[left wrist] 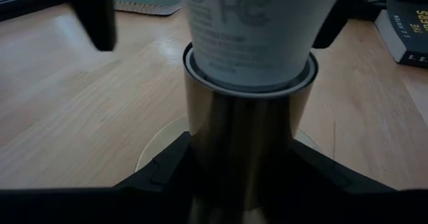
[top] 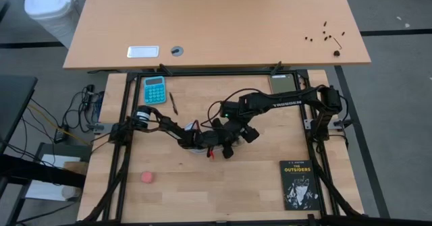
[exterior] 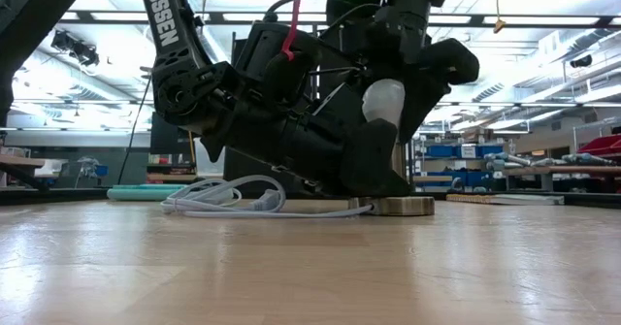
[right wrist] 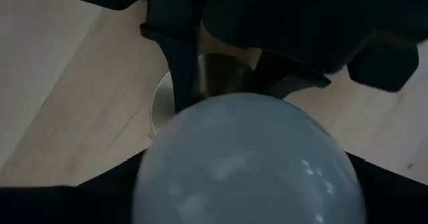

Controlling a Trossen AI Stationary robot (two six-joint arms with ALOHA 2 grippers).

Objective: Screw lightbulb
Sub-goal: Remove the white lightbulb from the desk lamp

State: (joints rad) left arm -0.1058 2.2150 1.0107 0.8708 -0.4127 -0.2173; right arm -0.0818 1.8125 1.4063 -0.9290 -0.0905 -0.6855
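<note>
You see a pale wooden table (top: 202,199) with planked grain; all places below are given relative to the socket (left wrist: 247,137), a smooth brassy metal cylinder standing on a round flat base near the table's middle. The left arm reaches in from the socket's left side; its gripper (left wrist: 244,160) is pressed together on the socket's barrel, one dark matte finger (left wrist: 167,167) on each side. The right arm comes in from the socket's right and above; its gripper (right wrist: 244,184) straddles the bulb (exterior: 382,102), but you cannot tell whether its fingers pinch the glass or stand just off it. The bulb is a frosted white pear shape, smooth and softly glossy, standing upright with its printed neck seated in the socket's mouth. A white cord (exterior: 228,199) lies in loose coils on the table just beside the socket. Well apart from the socket lie a black paperback (top: 298,184), a teal calculator (top: 154,89) and a small pink ball (top: 147,177).
</note>
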